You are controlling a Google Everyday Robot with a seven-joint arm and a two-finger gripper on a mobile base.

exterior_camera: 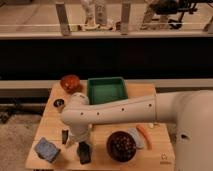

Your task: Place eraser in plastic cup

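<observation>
Where the white arm (120, 107) ends, the gripper (76, 144) hangs beside a blue block (47, 149).

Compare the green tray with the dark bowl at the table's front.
The green tray is rectangular and at the table's back; the dark bowl is round and at the front. Both sit upright on the table. The gripper hovers left of the dark bowl.

The fingers (65, 136) hang spread over the front of a wooden surface (145, 92). Left of them lies speckled carpet (12, 142); beyond them a dark wall (100, 57), then pale posts (63, 19) on a warmly lit floor (30, 15).
</observation>
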